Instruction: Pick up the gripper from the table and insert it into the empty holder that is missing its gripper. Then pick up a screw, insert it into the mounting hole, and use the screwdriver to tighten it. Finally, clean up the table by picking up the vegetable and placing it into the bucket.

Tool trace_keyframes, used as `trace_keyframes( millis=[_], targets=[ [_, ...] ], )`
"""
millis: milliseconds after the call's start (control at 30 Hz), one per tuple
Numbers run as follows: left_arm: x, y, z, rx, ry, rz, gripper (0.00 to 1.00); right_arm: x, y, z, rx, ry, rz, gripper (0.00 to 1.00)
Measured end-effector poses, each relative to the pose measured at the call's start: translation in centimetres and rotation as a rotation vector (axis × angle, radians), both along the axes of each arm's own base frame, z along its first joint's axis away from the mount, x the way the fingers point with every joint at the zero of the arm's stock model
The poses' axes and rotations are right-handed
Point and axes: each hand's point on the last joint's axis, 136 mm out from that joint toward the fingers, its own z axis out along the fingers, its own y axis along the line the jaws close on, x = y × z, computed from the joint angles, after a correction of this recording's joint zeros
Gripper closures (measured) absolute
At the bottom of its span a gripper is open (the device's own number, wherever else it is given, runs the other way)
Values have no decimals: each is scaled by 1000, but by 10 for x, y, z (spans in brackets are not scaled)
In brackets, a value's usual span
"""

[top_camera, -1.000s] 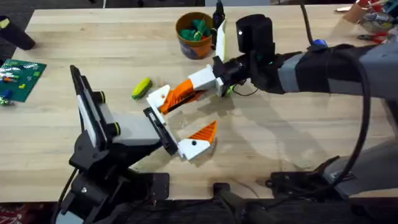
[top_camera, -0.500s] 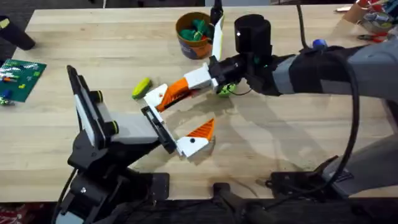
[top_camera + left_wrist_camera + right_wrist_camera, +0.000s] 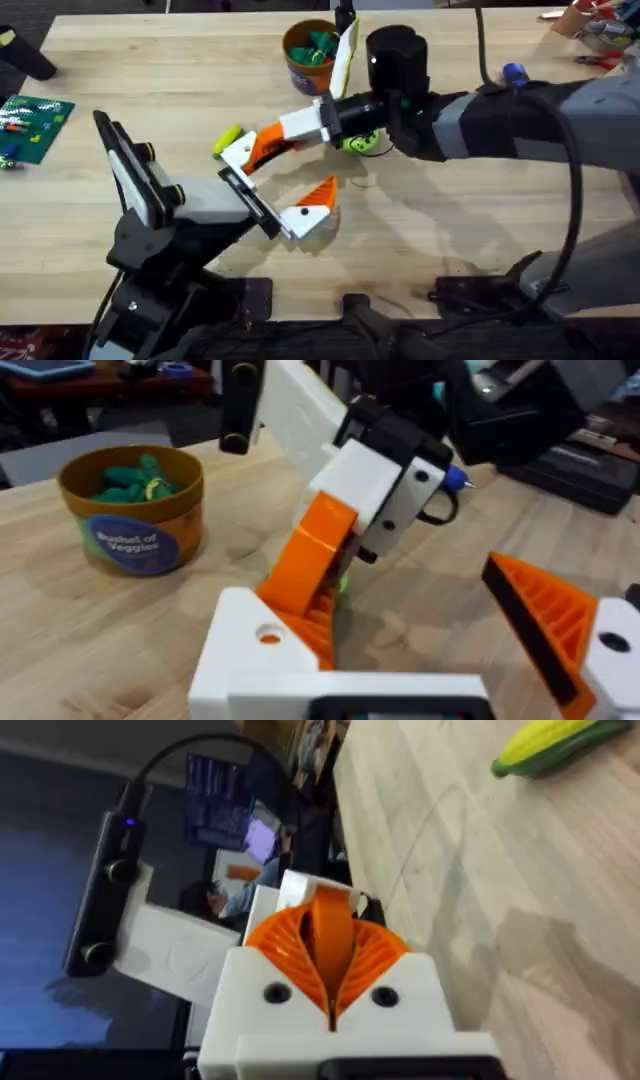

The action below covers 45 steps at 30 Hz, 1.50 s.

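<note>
The loose gripper point(image 3: 238, 153), a white block with an orange wedge, hangs just above the table with my right gripper point(image 3: 265, 146) shut on its wedge. Its white base point(image 3: 250, 655) sits at the far end of the holder point(image 3: 250, 198), the black crossbar of my left arm; whether it is seated I cannot tell. My left gripper point(image 3: 285, 180) stands open, its mounted orange finger point(image 3: 312, 208) at the crossbar's other end. The yellow-green vegetable point(image 3: 227, 139) lies just left of the piece. The bucket point(image 3: 312, 55) stands at the back with green toys inside. A blue screwdriver tip point(image 3: 513, 72) shows behind my right arm.
A lime-green ring point(image 3: 360, 143) lies under my right wrist. A white strip point(image 3: 345, 55) of my right wrist shows beside the bucket. A green board point(image 3: 32, 125) and a black object point(image 3: 25, 55) sit at the far left. My right arm spans the table's right half.
My right gripper has carried the loose piece leftward and towards the crossbar's far end. The left arm has shifted slightly left and turned its crossbar.
</note>
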Motion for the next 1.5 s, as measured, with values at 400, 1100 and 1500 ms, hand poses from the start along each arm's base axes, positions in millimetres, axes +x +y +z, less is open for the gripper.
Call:
trace_keyframes(
  millis=[400, 1100, 1500],
  targets=[
    [7, 6, -1, -12, 21, 52, 14, 3, 9, -3, -23, -12, -55, 980],
    [-31, -22, 2, 3, -17, -212, 15, -21, 9, -11, -34, 64, 62, 7],
    [-55, -34, 1, -1, -12, -361, 15, -47, -68, 7, -204, 189, 24, 7]
  ],
)
